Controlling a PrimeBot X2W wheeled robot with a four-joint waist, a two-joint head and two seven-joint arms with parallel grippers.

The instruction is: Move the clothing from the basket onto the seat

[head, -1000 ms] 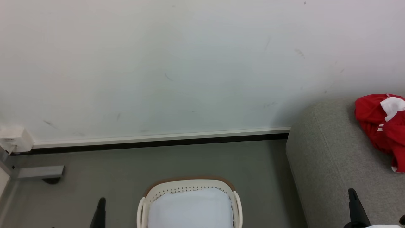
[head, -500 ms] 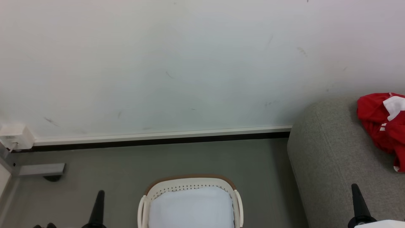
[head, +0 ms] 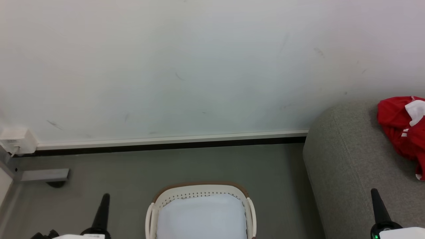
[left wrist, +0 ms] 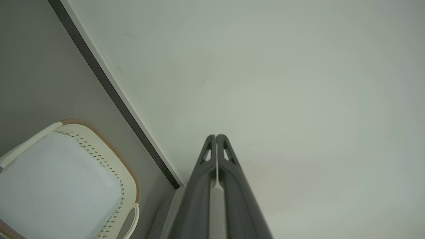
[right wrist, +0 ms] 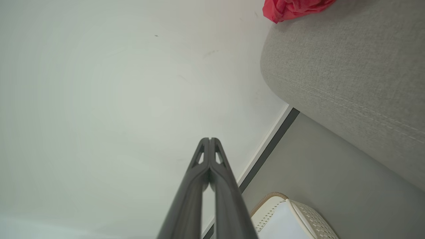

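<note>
On the sofa, far right of the head view:

- Item 1, red sportswear garment (head: 400, 129) with white panels. It lies crumpled in a heap on top of the light grey sofa (head: 348, 166), near the wall and well apart from the basket. It keeps the same place on the cushion as a second ago.
- Item 2, white laundry basket (head: 199, 190) with a brown woven rim. It stands on the grey floor (head: 206, 164) just left of the sofa's rounded end. Only its white lining (head: 201, 215) is visible inside and no red shows. Its near part is cut off by the frame edge.
- Item 3, left gripper (left wrist: 216, 136). Its fingers are pressed together with nothing between them. It points at the bare wall (head: 199, 66), left of the basket.
- Item 4, right gripper (right wrist: 210, 139). Its fingertips are pressed together and hold nothing. It sits over the sofa's near side.

Change noted: the skirting board (head: 166, 141) and the basket sit slightly higher in the head view than a second ago, so the camera has tilted. Both fingertips also stand higher in that view, and pale arm housings now show at the bottom edge.

Assessment: the transfer appears complete, or nearly so. Both arms are still moving slowly, empty. Only the hidden near end of the basket leaves any doubt.
</note>
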